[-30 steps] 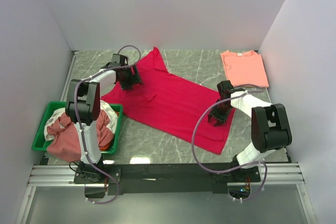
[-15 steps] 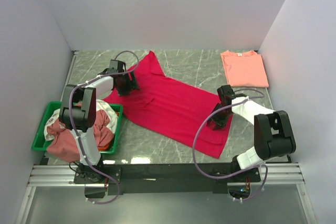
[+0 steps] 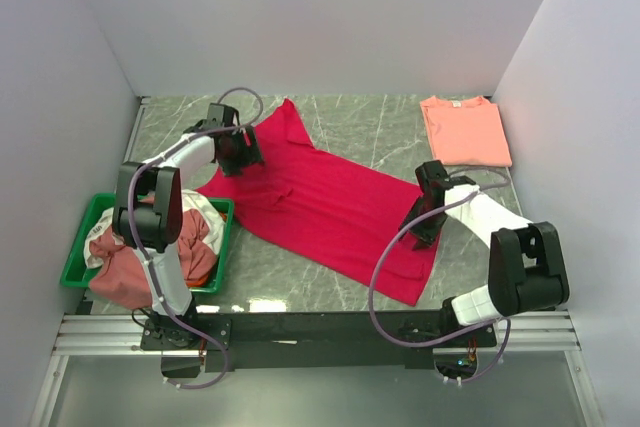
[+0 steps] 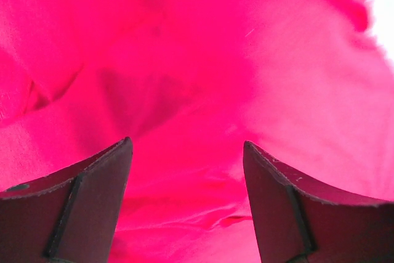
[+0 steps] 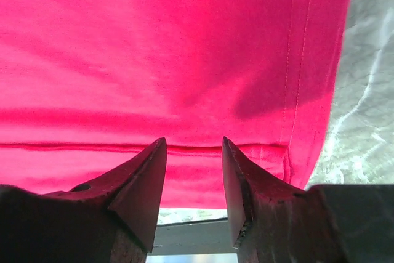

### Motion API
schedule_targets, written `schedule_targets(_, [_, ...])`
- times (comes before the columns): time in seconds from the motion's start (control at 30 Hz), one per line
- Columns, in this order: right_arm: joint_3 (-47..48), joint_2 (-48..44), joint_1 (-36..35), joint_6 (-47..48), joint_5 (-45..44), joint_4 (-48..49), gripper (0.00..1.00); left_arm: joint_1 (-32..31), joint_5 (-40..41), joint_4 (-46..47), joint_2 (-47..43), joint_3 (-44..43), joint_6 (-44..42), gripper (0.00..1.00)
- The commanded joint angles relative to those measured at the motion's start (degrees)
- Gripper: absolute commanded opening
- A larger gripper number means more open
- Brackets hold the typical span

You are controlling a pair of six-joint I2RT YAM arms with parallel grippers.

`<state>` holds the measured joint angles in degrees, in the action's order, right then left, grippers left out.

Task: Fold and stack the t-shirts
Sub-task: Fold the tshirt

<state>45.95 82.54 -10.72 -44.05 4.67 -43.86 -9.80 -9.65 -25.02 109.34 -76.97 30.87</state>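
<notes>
A crimson-red t-shirt (image 3: 320, 202) lies spread diagonally across the marble table (image 3: 370, 132), a little wrinkled. My left gripper (image 3: 238, 152) is low over its upper left part near a sleeve. In the left wrist view that left gripper (image 4: 188, 143) is open wide, with only red cloth (image 4: 203, 60) behind it. My right gripper (image 3: 422, 232) hovers at the shirt's right hem. The right wrist view shows the right gripper (image 5: 194, 140) open over the stitched hem (image 5: 295, 90), holding nothing. A salmon-pink t-shirt (image 3: 465, 130) lies folded at the back right.
A green tray (image 3: 78, 247) at the near left holds a heap of dusty rose (image 3: 125, 267), white (image 3: 205, 212) and orange (image 3: 200, 267) t-shirts. White walls close in the table on three sides. A metal rail runs along the near edge.
The left gripper has crept back and left along the shirt's upper corner. The right gripper has slid slightly right and nearer along the hem. The red shirt has shifted a little.
</notes>
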Motion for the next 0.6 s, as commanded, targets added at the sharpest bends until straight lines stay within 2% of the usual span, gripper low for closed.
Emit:
schedule_targets(0.0, [6.1, -2.5, 0.7, 0.5, -4.0, -2.9, 0.49, -0.1, 0.0, -1.3, 0.8, -6.9, 0.6, 0.78])
schedule_targets(0.3, [12.2, 2.1, 8.6, 5.2, -4.6, -2.4, 0.49, -0.3, -1.5, -2.8, 7.8, -18.6, 2.0, 0.79])
schedule_targets(0.57, [15.7, 7.6, 15.8, 9.2, -7.7, -0.4, 0.49, -0.6, -4.3, 0.1, 14.7, -26.9, 4.5, 0.77])
